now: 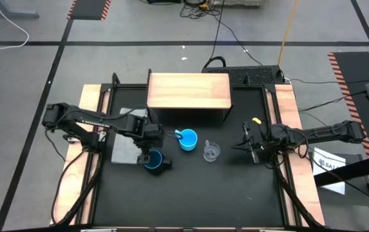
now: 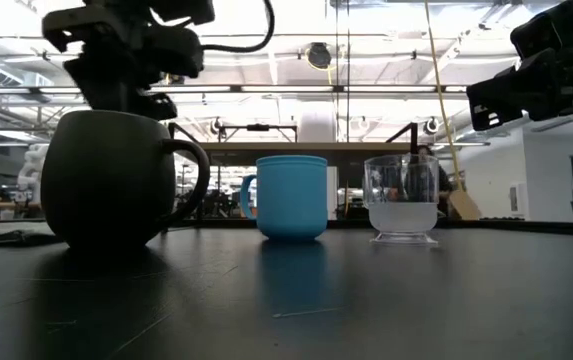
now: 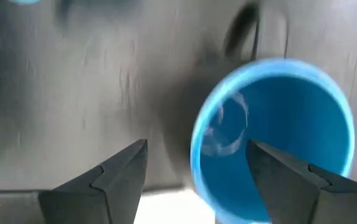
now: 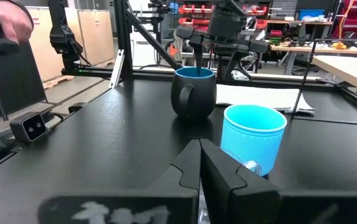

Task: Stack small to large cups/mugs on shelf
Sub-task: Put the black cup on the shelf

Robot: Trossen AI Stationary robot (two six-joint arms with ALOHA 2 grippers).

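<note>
On the left side of the black table I see my left arm reaching in. Its left gripper hangs right over the big dark mug. From the wrist camera I can see the fingers spread apart, and one finger sits over the blue inside of the mug while the other is outside the rim. They are not squeezing it yet. From the right wrist camera the fingers look like they dip at the mug's mouth. In the low view the mug stands flat on the table, handle to the right.

A grey cloth lies flat just behind and to the left of that mug, under my left arm.

A little to the right and a bit farther back stands the light-blue cup, upright, with its handle pointing left. It is near the dark mug but not touching it.

Next to the right is the small clear cup, upright, just beside the blue cup with a small gap between them.

The wooden shelf sits at the far side of the table, behind the cups.

On the right, my right gripper waits above the table, near the clear cup. Its fingers are pressed together, holding nothing.

A person's hand shows in the room beyond the table.
</note>
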